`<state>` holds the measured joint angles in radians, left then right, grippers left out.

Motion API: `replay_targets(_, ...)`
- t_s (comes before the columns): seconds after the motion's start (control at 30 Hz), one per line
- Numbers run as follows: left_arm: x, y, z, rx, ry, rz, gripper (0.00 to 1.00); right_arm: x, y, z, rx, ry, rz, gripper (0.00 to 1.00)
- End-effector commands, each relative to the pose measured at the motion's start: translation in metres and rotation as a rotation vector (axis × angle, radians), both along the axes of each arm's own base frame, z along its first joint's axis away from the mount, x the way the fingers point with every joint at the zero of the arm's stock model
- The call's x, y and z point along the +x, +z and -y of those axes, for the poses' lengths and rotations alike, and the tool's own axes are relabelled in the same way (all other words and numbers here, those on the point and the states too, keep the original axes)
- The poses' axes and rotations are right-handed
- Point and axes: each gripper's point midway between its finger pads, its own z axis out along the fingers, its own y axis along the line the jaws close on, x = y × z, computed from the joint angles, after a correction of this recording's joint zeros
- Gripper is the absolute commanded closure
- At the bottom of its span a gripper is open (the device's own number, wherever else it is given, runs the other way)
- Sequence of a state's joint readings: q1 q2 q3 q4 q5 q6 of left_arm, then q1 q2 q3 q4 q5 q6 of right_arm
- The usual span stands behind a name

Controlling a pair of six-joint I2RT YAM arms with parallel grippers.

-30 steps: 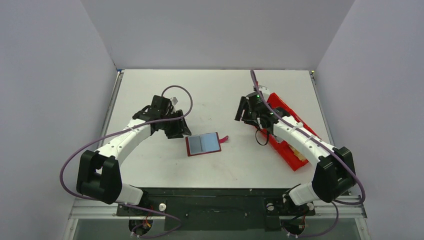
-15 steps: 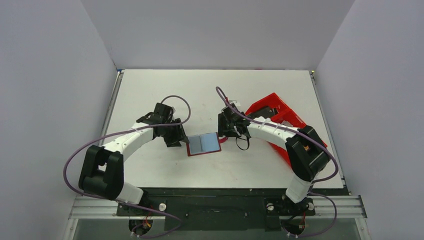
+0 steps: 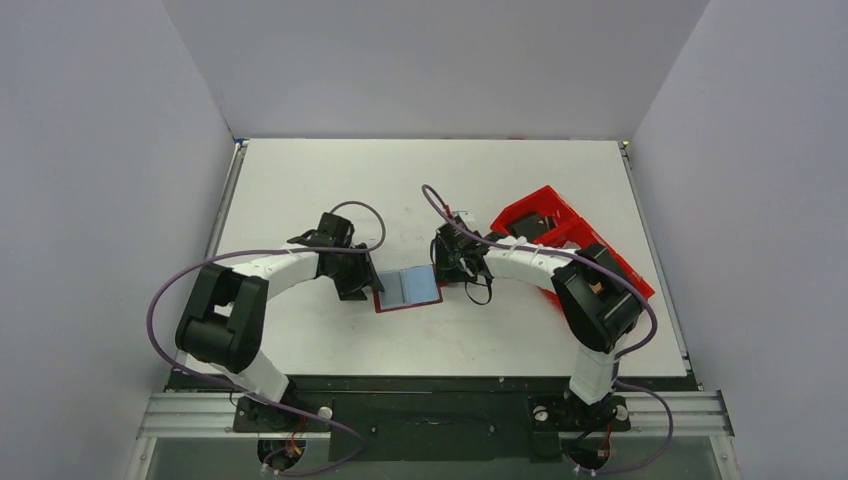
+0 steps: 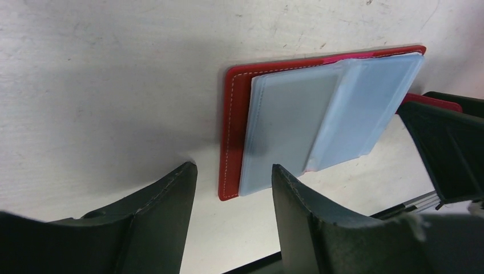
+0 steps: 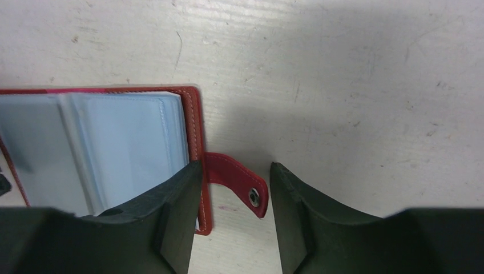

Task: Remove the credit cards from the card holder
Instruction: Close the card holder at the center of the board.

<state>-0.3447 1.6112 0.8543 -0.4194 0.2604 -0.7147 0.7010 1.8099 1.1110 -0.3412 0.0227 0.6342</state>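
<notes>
The card holder (image 3: 406, 289) lies open and flat on the table, dark red, with light-blue clear sleeves on top. I cannot tell any credit cards apart from the sleeves. My left gripper (image 3: 365, 283) is open at the holder's left edge. In the left wrist view the holder's red corner (image 4: 233, 142) lies just ahead of the gap of that gripper (image 4: 234, 171). My right gripper (image 3: 443, 270) is open at the holder's right edge. In the right wrist view the gripper (image 5: 235, 168) straddles the red snap strap (image 5: 240, 182) beside the holder (image 5: 195, 125).
A large bright red plastic tray (image 3: 545, 200) sits at the right, behind the right arm. Purple cables loop over both arms. The white table runs to grey walls at the back and sides.
The right arm has swung left from above the red tray down to the holder's right edge. The left gripper has closed in on the holder's left edge. The holder has not moved.
</notes>
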Motion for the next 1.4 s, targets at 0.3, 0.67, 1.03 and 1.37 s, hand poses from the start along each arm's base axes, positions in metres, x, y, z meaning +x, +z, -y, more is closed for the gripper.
replay_targets(0.3,0.013,-0.022,0.019,-0.011,-0.020,-0.006,0.50,-0.001,-0.022,0.003,-0.045,-0.003,-0.002,0.88)
replay_targets(0.67,0.026,0.027,0.055,-0.193,-0.041,0.092,0.54,-0.008,-0.032,0.002,-0.076,0.003,-0.009,1.00)
replay_targets(1.03,0.036,0.077,0.076,-0.277,-0.065,0.186,0.65,-0.012,-0.029,-0.009,-0.057,0.010,-0.005,1.00)
replay_targets(1.37,0.037,0.084,0.088,-0.272,-0.093,0.194,0.65,-0.015,-0.020,-0.030,0.051,0.007,-0.019,1.00)
